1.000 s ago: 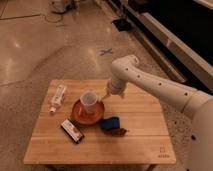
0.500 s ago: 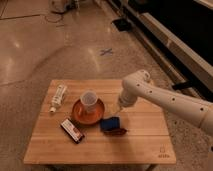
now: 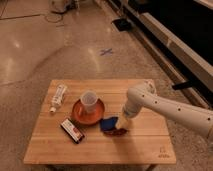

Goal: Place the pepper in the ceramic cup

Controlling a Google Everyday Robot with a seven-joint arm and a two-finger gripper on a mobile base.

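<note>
Front-right of the ceramic cup (image 3: 88, 101), where the pepper (image 3: 118, 132) lies, the gripper (image 3: 123, 124) hovers, its grip impossible to tell; picking up seems in hand, needing a firm pinch next.

My white arm (image 3: 170, 107) reaches in from the right edge, bends at a raised elbow (image 3: 141, 94), then drops steeply down and leftward. The gripper (image 3: 123, 125) hangs low, just right of centre, pointing downward.
</note>
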